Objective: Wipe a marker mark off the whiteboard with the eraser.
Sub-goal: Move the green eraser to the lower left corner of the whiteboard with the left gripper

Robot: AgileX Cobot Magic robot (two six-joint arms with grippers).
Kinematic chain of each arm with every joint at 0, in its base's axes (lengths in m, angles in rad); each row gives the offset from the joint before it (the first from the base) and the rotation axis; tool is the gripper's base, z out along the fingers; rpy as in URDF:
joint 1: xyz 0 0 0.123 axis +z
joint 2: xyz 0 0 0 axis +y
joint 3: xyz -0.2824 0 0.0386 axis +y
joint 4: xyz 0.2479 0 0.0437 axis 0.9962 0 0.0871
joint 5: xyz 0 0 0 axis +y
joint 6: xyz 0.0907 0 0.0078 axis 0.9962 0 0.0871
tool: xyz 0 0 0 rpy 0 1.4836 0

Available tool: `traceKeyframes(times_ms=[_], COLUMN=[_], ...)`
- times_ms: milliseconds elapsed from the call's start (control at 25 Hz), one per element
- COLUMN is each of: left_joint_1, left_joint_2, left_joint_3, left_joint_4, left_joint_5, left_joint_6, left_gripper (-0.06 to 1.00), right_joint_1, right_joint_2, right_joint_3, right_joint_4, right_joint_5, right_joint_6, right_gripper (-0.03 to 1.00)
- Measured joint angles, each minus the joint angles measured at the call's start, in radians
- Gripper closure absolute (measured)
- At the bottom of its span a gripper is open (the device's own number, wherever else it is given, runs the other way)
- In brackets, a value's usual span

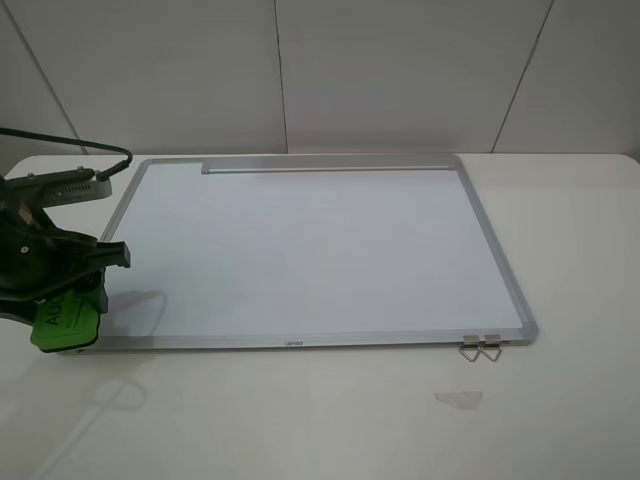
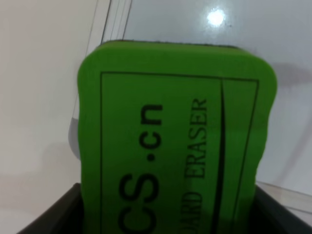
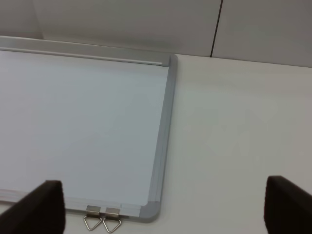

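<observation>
The whiteboard point(image 1: 310, 250) lies flat on the table, its silver tray strip point(image 1: 325, 167) along the far edge. No marker mark shows on its white surface in any view. My left gripper point(image 1: 68, 300) is shut on the green eraser point(image 1: 62, 325) and holds it over the board's front left corner. Up close, the eraser point(image 2: 175, 141) fills the left wrist view, with black lettering on its face and the board's frame behind it. My right gripper point(image 3: 163, 209) is open and empty, its dark fingers point(image 3: 41, 207) wide apart well short of the board on the near side. It is out of the high view.
Two metal binder clips point(image 1: 481, 349) hang on the board's front edge near the right corner. A pale tape scrap point(image 1: 459, 399) lies on the white table in front of them. A black cable point(image 1: 70, 140) runs behind the left arm.
</observation>
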State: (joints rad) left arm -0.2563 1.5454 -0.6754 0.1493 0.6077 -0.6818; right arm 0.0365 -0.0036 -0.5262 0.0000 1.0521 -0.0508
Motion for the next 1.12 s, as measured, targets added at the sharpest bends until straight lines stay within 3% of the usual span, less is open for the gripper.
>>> traceKeyframes(times_ms=[280,720,1120], left_joint_1=[0.03,0.048,0.063], left_joint_2=[0.08,0.27,0.299], left_joint_3=[0.013,-0.144,-0.177], left_joint_4=[0.027,-0.029,-0.031], left_joint_5=[-0.065,-0.052,-0.05], left_joint_6=[0.023,0.24,0.247], left_gripper=[0.34,0.34,0.34], right_joint_1=[0.0,0.0,0.0], right_joint_2=[0.0,0.0,0.0], right_joint_3=[0.0,0.0,0.0], right_joint_4=[0.0,0.0,0.0], right_joint_5=[0.0,0.0,0.0], right_joint_6=[0.0,0.0,0.0], right_gripper=[0.15,0.15,0.15])
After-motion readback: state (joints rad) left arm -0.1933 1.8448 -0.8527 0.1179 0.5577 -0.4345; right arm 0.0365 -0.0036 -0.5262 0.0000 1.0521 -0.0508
